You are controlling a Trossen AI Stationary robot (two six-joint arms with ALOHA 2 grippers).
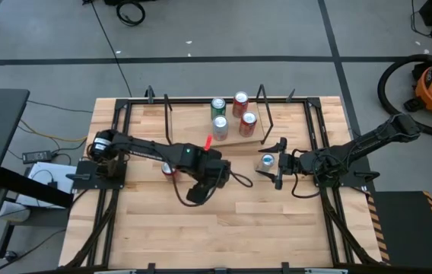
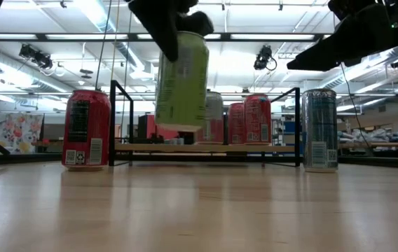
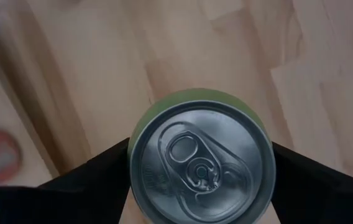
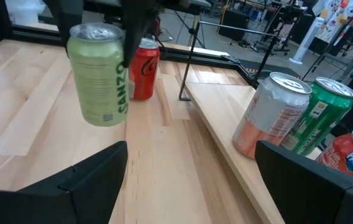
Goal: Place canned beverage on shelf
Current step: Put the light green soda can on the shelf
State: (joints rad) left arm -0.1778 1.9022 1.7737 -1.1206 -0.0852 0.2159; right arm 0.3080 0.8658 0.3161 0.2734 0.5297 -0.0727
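- Green can (image 2: 181, 80): held off the table in the left hand (image 3: 201, 180), fingers (image 3: 96, 174) clamped on opposite sides of its upper wall, lid up, slightly tilted in the low view.
- Handling, judged: rigid thin metal, smooth and slippery; dents if squeezed hard; weight unknown, lid looks unopened. Best hold: across the cylinder wall just below the rim.
- Red can (image 2: 86, 129): on the table, near the held can.
- Shelf (image 4: 226, 115): low wood plank beyond, carrying four cans at one end; bare plank nearest the held can.
- Right hand (image 4: 189, 180): wide open, empty, waiting near a silver-blue can (image 1: 267, 161).
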